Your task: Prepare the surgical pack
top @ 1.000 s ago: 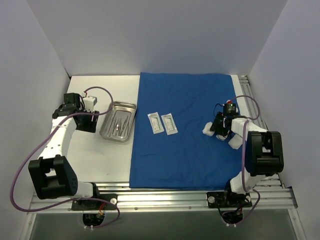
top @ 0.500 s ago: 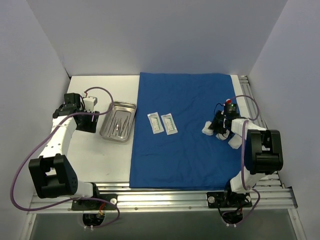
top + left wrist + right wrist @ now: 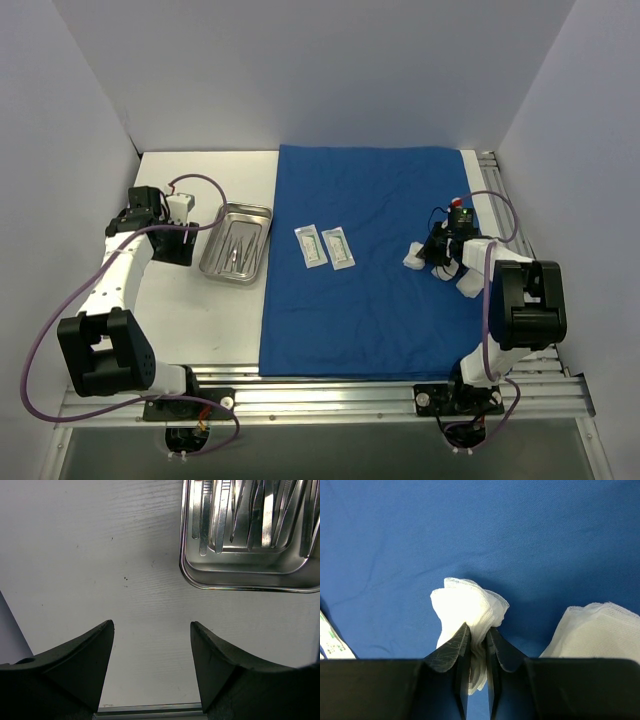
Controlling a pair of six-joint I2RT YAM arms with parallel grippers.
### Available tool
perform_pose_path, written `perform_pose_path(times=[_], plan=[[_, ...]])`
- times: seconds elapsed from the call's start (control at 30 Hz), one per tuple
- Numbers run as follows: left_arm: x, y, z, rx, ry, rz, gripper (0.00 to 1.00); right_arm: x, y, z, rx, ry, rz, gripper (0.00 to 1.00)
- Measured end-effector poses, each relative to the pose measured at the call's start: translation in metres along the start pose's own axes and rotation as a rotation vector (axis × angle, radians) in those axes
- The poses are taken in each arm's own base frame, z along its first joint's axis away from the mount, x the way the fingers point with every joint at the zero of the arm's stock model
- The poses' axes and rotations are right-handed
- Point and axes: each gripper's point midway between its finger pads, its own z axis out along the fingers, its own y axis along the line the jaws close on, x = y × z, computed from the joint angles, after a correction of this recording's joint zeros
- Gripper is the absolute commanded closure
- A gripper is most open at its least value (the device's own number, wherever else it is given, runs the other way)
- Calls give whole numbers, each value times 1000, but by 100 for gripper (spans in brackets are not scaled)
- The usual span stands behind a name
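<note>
glossy steel tray (image 3: 241, 566), matt cloth drape (image 3: 380, 200), woven gauze wad (image 3: 467, 605).

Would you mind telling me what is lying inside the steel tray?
Several thin metal instruments lie side by side in the steel tray; nothing else shows. The floor directly beneath them is covered.

My left arm (image 3: 115, 280) has white tube links and bulky black joint blocks, and my right arm (image 3: 525, 305) is built the same. A thin purple cable (image 3: 37, 345) runs in loops along each one. Near the right wrist I see a small red part (image 3: 459, 203). In the wrist cameras the fingers (image 3: 70, 670) are matte black and shaped like wedges.
</note>
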Motion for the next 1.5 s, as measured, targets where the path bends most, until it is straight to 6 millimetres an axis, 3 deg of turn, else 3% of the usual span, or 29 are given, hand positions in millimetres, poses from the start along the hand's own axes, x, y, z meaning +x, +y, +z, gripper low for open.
perform_pose_path(times=[0.5,0.6,0.8,0.9,1.0,1.17,1.33,1.43,1.5], plan=[[0,1,0,-5,2,-1,28,-16,20,-28,-50,-50,-18,100],[0,1,0,-6,2,-2,28,-24,34,-37,-68,-69,-35,100],[1,1,0,-6,4,-2,28,-37,80,-60,-140,-114,-95,100],[1,1,0,-6,4,-3,28,-45,114,-71,-181,-144,-114,100],[1,1,1,-6,5,-6,28,-47,164,-83,-264,-172,-138,100],[2,1,3,-4,16,-7,28,-36,294,-90,-476,-198,-182,100],[2,1,3,-7,16,-8,28,-4,398,-65,-632,-176,-170,100],[2,2,3,-13,17,-7,28,24,452,-38,-695,-142,-162,100],[3,4,3,-20,18,-7,28,46,478,-18,-719,-115,-153,100]])
